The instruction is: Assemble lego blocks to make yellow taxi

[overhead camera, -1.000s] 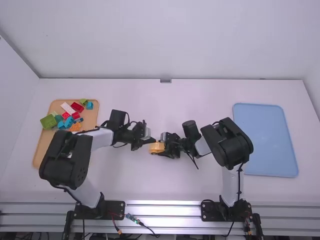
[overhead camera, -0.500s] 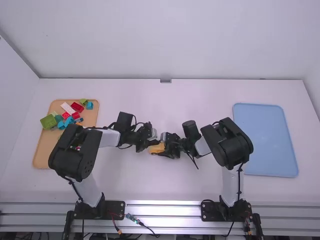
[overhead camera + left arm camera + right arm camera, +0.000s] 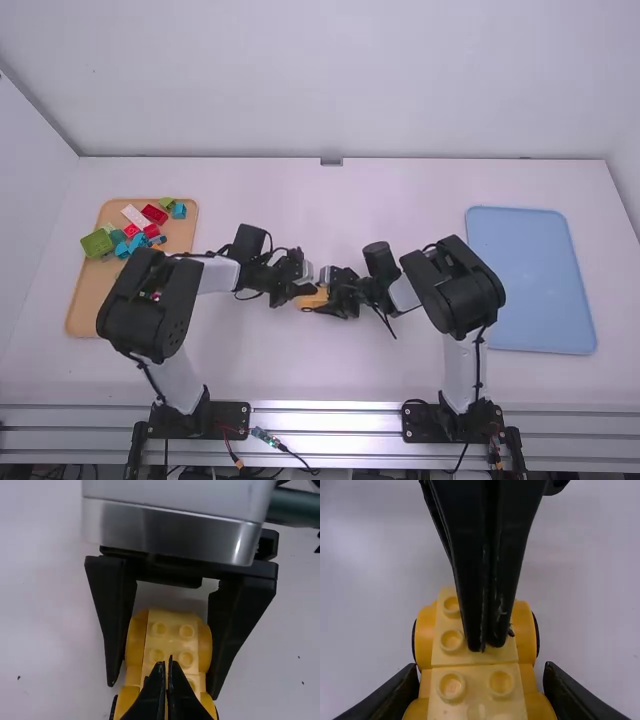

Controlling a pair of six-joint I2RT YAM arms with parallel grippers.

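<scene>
Pale yellow studded bricks sit on a darker yellow wheeled base, forming a small yellow car (image 3: pixel 312 302) (image 3: pixel 172 645) (image 3: pixel 449 652) near the middle of the table. In the high view my left gripper (image 3: pixel 307 289) is over its left part and my right gripper (image 3: pixel 329 295) holds it from the right. The left wrist view has my left gripper (image 3: pixel 168 667) with both fingers together above the studs, nothing visible between them. My right gripper (image 3: pixel 480 676) is shut on the car, one finger along each side.
At the left, a wooden tray (image 3: pixel 84 308) carries several loose bricks, including a green block (image 3: pixel 97 243), a red one (image 3: pixel 154 214) and blue ones (image 3: pixel 138 243). Over on the right lies a blue tray (image 3: pixel 530 280). The left forearm passes over the wooden tray's right edge.
My left arm has moved down, bringing its gripper closer to the yellow car. My right gripper has stayed nearly in place on the car.
</scene>
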